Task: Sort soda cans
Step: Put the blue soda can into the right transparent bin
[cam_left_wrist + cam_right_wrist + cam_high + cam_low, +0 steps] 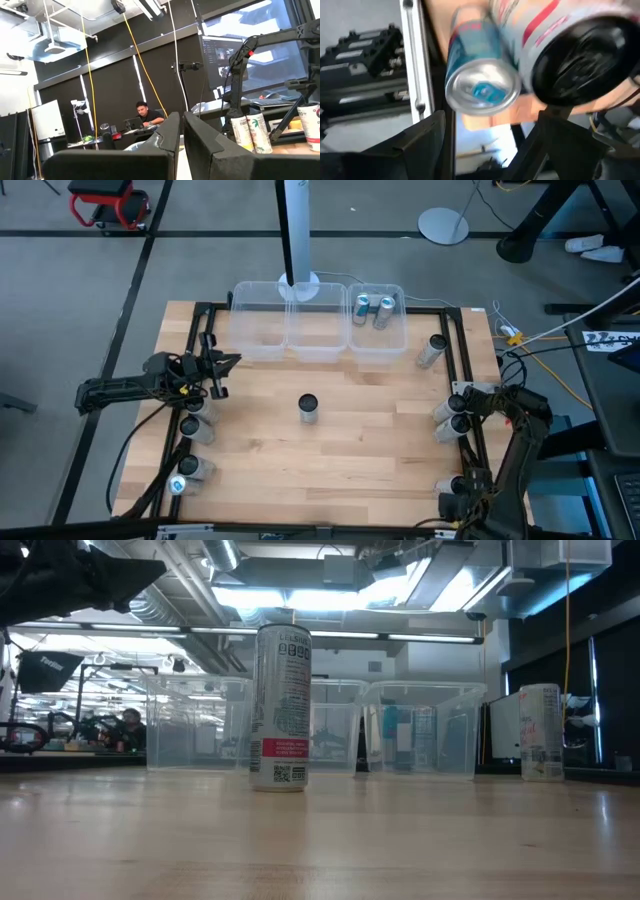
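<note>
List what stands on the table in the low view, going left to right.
Left clear bin → upright soda can in front → right clear bin with cans inside → white soda can at the right edge.

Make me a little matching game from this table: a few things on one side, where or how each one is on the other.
Things:
1. Two teal cans
2. Lone dark-topped can
3. Left gripper
4. Right gripper

Places or states:
A. Standing alone mid-table
B. Shut, holding nothing
C. Upright in the right-hand clear bin
D. Open, over cans at the table's right edge

Pairs: 1-C, 2-A, 3-B, 4-D
</note>
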Available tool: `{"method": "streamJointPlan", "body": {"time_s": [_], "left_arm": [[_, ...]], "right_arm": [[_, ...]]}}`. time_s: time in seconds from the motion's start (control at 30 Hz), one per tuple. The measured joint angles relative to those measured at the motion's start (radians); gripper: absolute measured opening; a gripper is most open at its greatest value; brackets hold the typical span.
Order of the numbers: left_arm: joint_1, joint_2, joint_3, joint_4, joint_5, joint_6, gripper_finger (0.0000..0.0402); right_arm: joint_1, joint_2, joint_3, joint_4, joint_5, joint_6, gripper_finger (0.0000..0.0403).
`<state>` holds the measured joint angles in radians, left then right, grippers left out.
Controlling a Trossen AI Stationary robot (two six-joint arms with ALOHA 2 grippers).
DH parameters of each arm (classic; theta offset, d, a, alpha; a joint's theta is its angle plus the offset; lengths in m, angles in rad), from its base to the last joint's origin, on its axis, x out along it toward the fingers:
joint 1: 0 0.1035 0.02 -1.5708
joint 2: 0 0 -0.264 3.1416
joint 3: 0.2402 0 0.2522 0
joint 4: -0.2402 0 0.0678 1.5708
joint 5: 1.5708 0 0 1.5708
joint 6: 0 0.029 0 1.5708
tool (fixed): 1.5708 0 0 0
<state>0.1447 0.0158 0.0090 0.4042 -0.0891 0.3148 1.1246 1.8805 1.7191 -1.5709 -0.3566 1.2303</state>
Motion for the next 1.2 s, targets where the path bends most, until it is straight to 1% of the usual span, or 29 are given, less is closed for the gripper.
{"method": "streamJointPlan", "body": {"time_s": [0.17,0.37,0.6,0.93,1.07,1.2], "left_arm": [[0.000,0.001,0.000,-0.002,0.000,-0.018,0.0017],[0.000,0.001,0.000,-0.004,0.000,-0.030,0.0017],[0.000,0.001,0.000,-0.004,0.000,-0.027,0.0017],[0.000,0.001,0.000,-0.004,0.000,-0.031,0.0017],[0.000,0.001,0.000,-0.004,0.000,-0.031,0.0017],[0.000,0.001,0.000,-0.005,0.000,-0.031,0.0017]], "right_arm": [[-0.013,0.007,0.000,0.000,0.007,-0.029,0.0317],[-0.012,0.009,0.000,0.008,0.052,-0.036,0.0317],[-0.012,0.013,0.000,0.014,0.122,-0.083,0.0317],[-0.013,0.014,0.000,0.086,0.039,-0.056,0.0317],[-0.013,0.022,-0.002,0.053,0.034,-0.055,0.0317],[-0.013,0.022,-0.047,0.068,0.017,-0.054,0.0317]]}}
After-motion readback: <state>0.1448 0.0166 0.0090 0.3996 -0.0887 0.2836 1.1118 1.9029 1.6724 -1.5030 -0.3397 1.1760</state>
